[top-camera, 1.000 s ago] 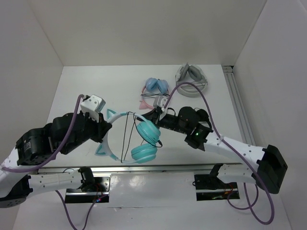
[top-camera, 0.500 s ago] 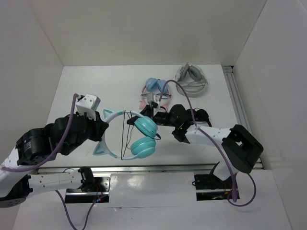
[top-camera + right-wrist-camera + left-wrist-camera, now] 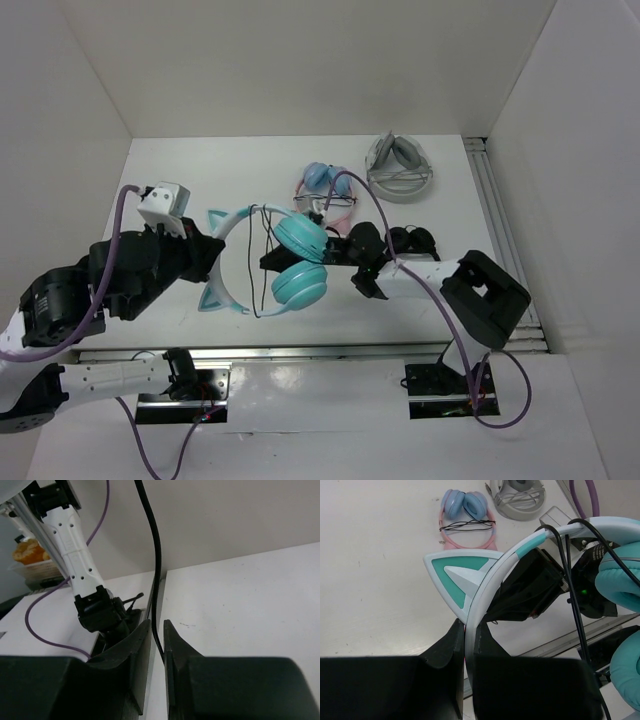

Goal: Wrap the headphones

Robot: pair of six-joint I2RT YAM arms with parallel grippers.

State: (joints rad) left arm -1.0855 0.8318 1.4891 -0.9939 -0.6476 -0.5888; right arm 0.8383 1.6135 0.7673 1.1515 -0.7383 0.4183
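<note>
Left gripper [image 3: 468, 628] is clamped tight on the headband [image 3: 492, 575] of the teal headphones [image 3: 298, 283], both fingers pressed flat against the white band just below one cat ear [image 3: 462, 575]. From there the band arches up and over toward the right arm, and the two ear cups [image 3: 300, 238] hang at that end, one above the other in the top view. The thin black cable [image 3: 152, 545] is looped across the band and drops past the cups. The right gripper [image 3: 157, 626] reaches in from the right at cup level. Its fingers are only a little apart, and the cable runs down through that narrow slot, touching one finger but not squeezed as far as I can see. The whole set sits over the front-middle of the white table [image 3: 200, 170], though I can't tell if the lower cup touches it. Further back lie the pink-banded headphones [image 3: 322, 182] with their own cord wrapped round, grey headphones [image 3: 400, 160] near the far right corner, and small black headphones [image 3: 412, 240] just behind the right arm.
</note>
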